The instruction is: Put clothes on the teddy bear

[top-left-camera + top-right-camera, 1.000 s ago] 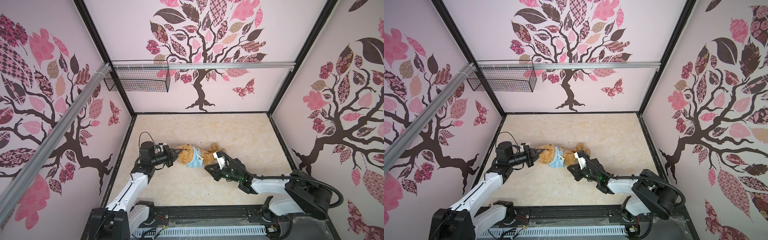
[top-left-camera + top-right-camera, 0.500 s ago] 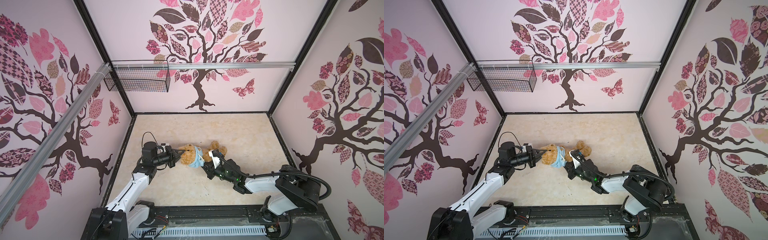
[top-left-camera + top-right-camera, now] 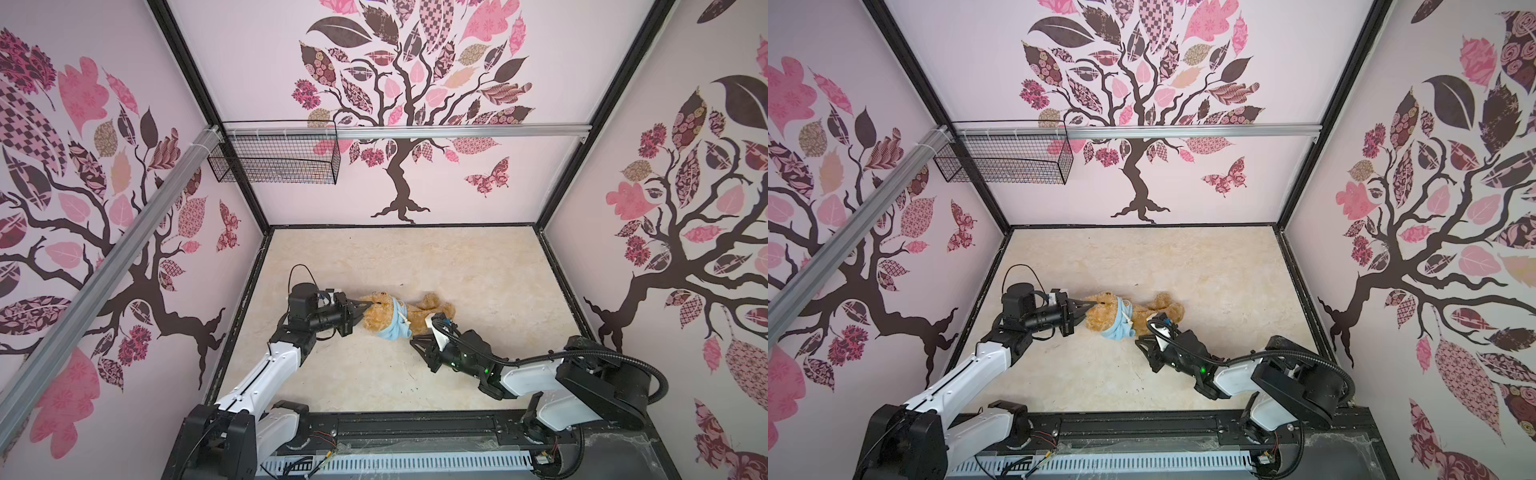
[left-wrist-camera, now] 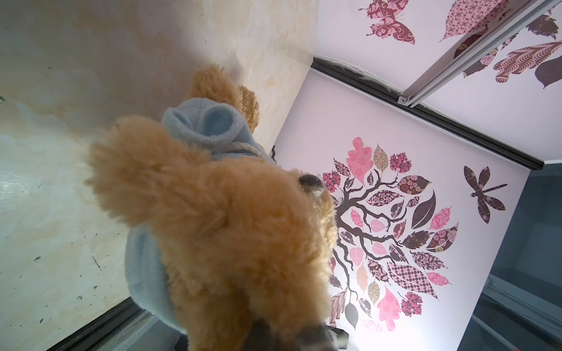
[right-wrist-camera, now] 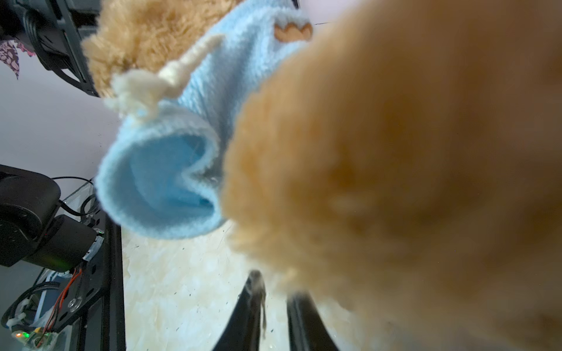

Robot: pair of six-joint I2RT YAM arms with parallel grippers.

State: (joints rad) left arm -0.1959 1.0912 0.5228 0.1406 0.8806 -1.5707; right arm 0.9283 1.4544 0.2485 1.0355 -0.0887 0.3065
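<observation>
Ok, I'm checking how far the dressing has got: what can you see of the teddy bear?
The teddy bear is golden-brown shaggy plush with a dark nose, held up over the table, head towards the left gripper, which is shut on fur at its head. A light-blue shirt sits bunched round its neck and chest; the rest is bare fur.

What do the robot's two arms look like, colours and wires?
Both have white shells between black joints. The left arm has a thin black cable looping at its wrist; the right arm trails a thick ribbed black hose and shows a green light. The left gripper and right gripper are black, tapering.
</observation>
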